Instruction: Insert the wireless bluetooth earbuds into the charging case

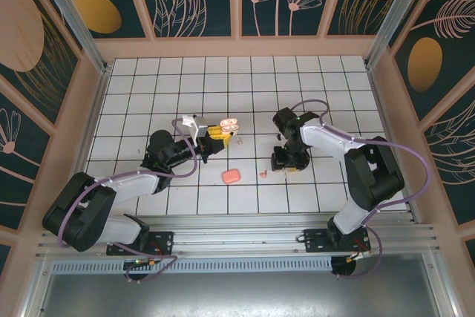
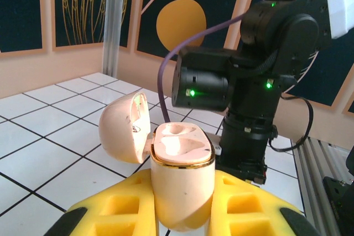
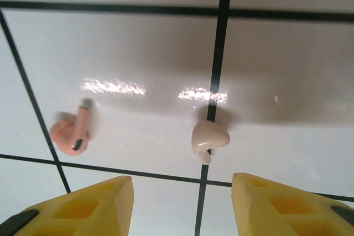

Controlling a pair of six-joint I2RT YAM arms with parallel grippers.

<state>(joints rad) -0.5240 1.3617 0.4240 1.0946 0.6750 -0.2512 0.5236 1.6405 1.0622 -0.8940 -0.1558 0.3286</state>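
My left gripper (image 1: 217, 133) is shut on a pale pink charging case (image 2: 182, 175), held upright between its yellow fingers (image 2: 116, 208). The case lid (image 2: 124, 128) is swung open to the left and both sockets look bare. The case also appears in the top view as the pale open case (image 1: 231, 122). My right gripper (image 3: 181, 186) points down at the tiles, open and holding nothing. A whitish earbud (image 3: 209, 137) lies on a tile line just ahead of its fingers. A coral earbud (image 3: 72, 134) lies to the left. A small pinkish bud (image 1: 262, 174) sits left of the right gripper (image 1: 285, 162).
A closed coral pebble-shaped case (image 1: 231, 176) lies on the white tiled floor (image 1: 245, 87) between the two arms. The right arm's wrist (image 2: 249, 81) stands close behind the held case. Patterned walls enclose the tiled area.
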